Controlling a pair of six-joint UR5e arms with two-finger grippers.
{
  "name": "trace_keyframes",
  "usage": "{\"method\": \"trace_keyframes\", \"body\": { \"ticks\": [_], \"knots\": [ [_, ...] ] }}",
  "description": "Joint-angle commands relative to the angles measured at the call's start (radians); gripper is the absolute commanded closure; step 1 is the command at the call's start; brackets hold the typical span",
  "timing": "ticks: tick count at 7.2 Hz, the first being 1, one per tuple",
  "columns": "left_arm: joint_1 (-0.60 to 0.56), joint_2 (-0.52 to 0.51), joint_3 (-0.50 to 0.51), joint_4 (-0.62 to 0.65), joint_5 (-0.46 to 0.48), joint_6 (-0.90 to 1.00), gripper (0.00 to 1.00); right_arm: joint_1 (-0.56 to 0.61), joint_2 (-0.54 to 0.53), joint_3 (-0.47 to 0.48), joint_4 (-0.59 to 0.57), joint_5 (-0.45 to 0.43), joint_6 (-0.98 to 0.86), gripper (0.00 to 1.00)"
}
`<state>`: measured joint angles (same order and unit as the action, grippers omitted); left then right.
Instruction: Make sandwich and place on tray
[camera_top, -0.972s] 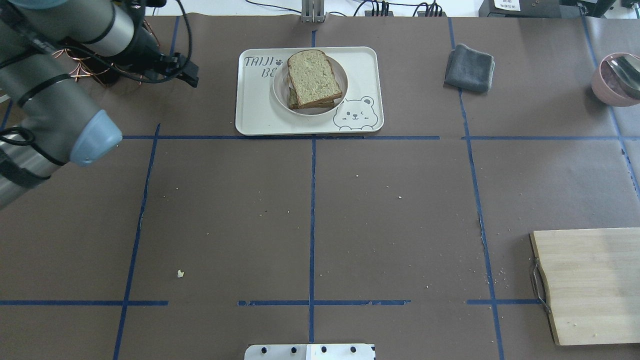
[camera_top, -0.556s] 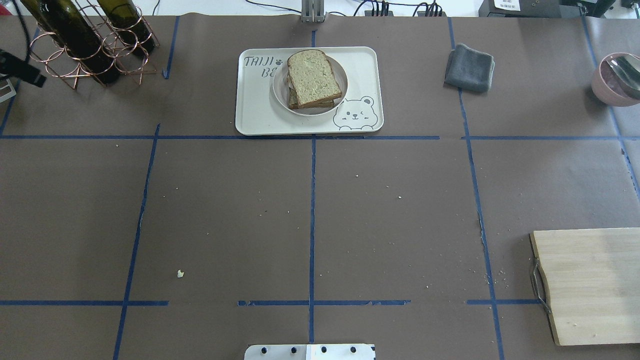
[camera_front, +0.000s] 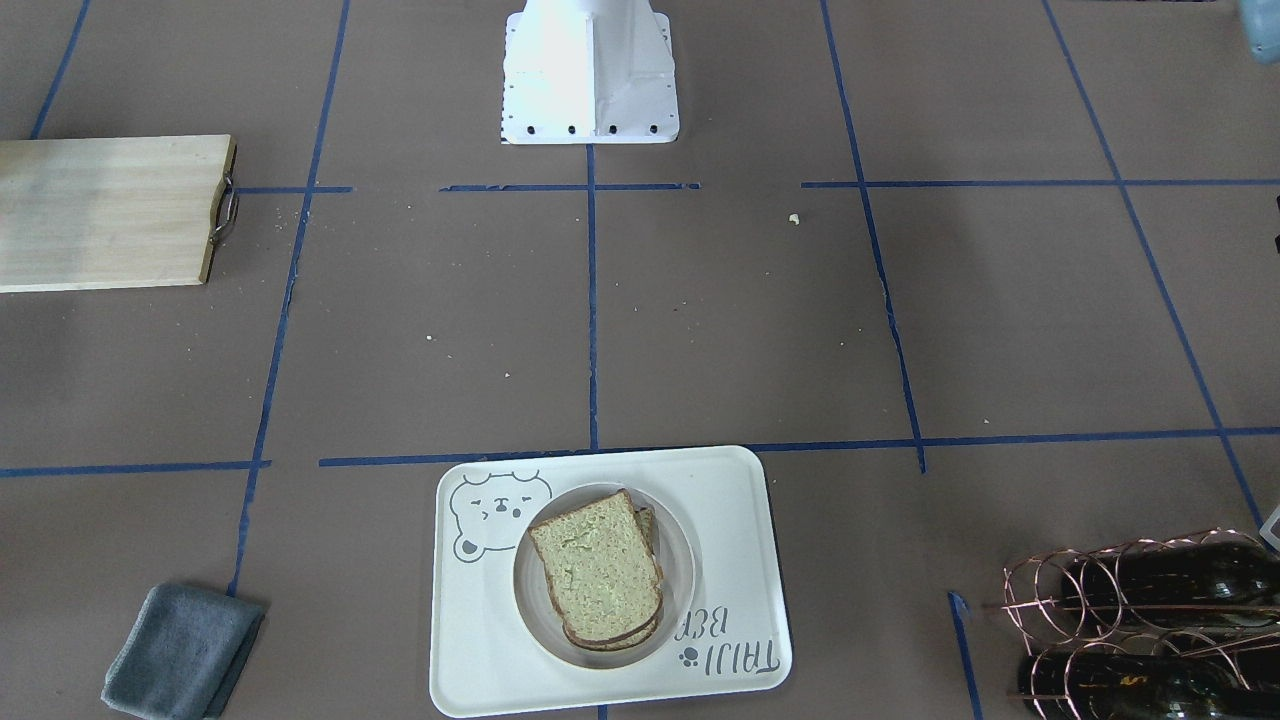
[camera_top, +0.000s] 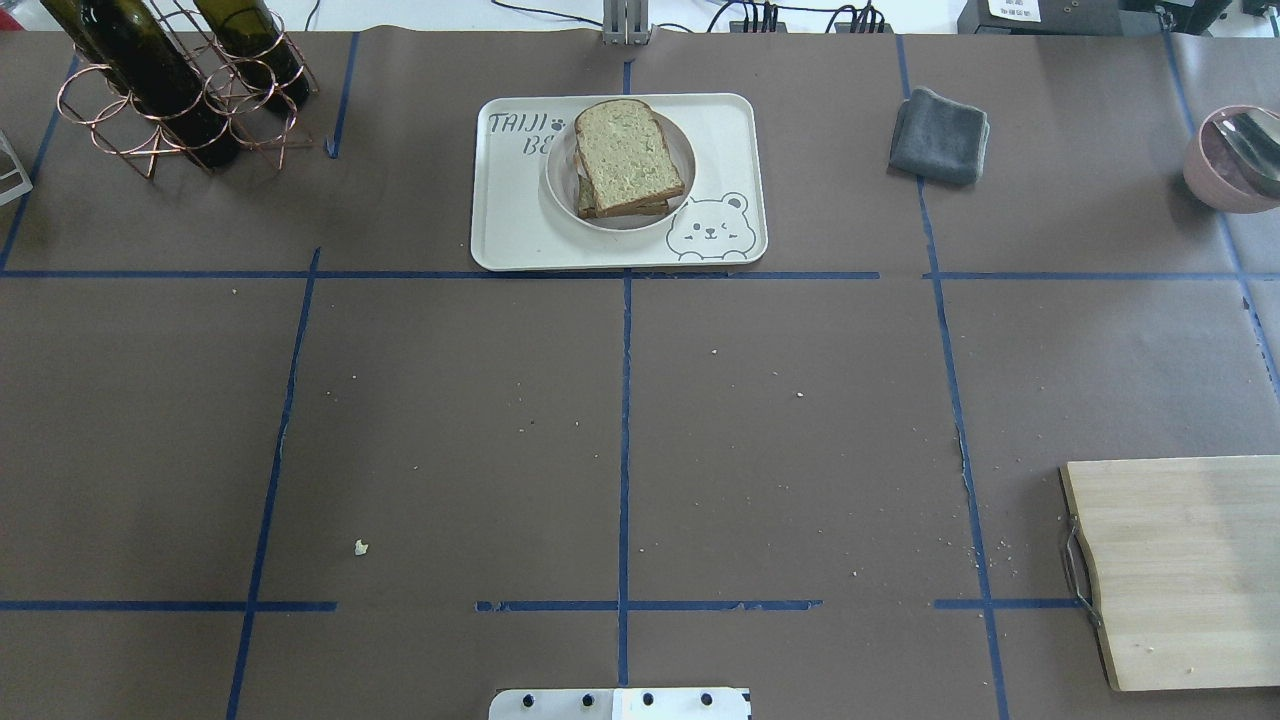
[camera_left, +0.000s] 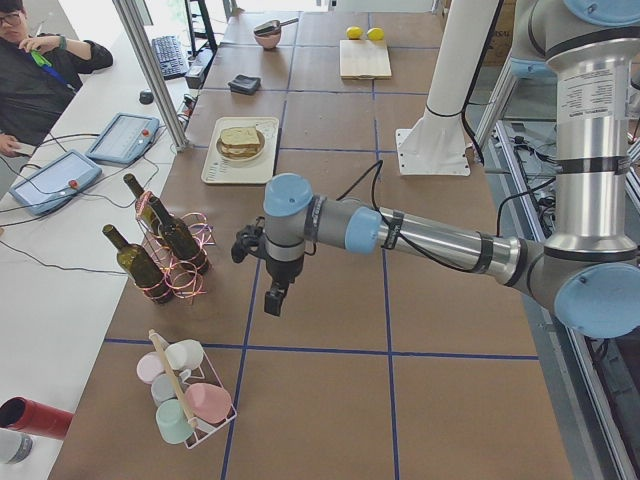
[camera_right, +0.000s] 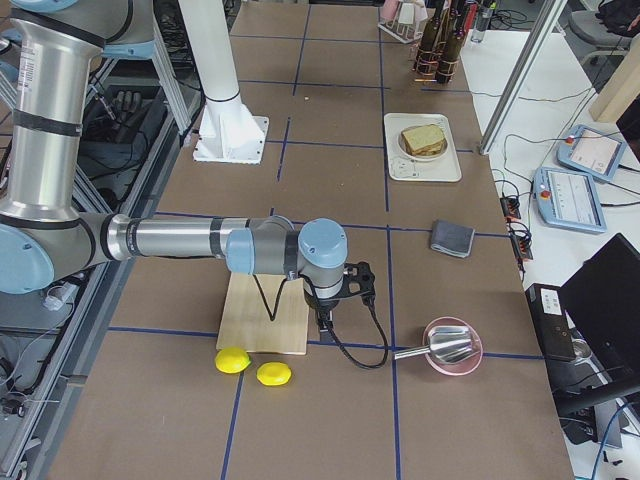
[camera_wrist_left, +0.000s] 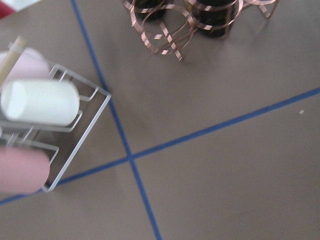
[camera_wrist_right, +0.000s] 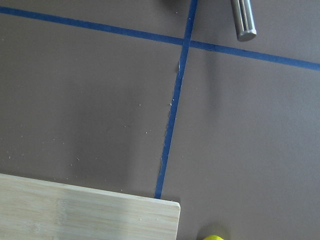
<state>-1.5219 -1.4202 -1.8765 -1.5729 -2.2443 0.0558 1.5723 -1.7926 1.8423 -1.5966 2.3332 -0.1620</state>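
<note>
The sandwich (camera_top: 628, 155), two bread slices stacked, lies on a small round plate (camera_top: 560, 195) on the cream bear tray (camera_top: 510, 220) at the table's far middle. It also shows in the front view (camera_front: 598, 570) on the tray (camera_front: 480, 640). The filling is hidden. My left gripper (camera_left: 275, 297) hangs over the table beside the wine rack, far from the tray. My right gripper (camera_right: 325, 318) hangs at the cutting board's corner. Both show only in side views, and both are open.
A copper rack of wine bottles (camera_top: 170, 90) stands far left. A grey cloth (camera_top: 940, 135) and a pink bowl with a spoon (camera_top: 1235, 160) are far right. A wooden cutting board (camera_top: 1180, 570) lies near right, two lemons (camera_right: 250, 367) beyond it. A mug rack (camera_left: 185, 395) stands past the bottles.
My left arm has swung out of the overhead view to the left, uncovering the wine rack. The sandwich, plate and tray have not moved.
</note>
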Motion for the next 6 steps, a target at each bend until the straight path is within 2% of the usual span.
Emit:
{"method": "trace_keyframes", "body": {
  "ticks": [1,6],
  "knots": [
    [-0.079,0.076,0.029,-0.004,-0.054,0.082,0.00,0.000,-0.004,-0.002,0.037,-0.014,0.005,0.00],
    [-0.081,0.066,0.027,0.031,-0.048,0.124,0.00,0.002,-0.004,-0.020,0.040,-0.012,-0.007,0.00]
  ]
}}
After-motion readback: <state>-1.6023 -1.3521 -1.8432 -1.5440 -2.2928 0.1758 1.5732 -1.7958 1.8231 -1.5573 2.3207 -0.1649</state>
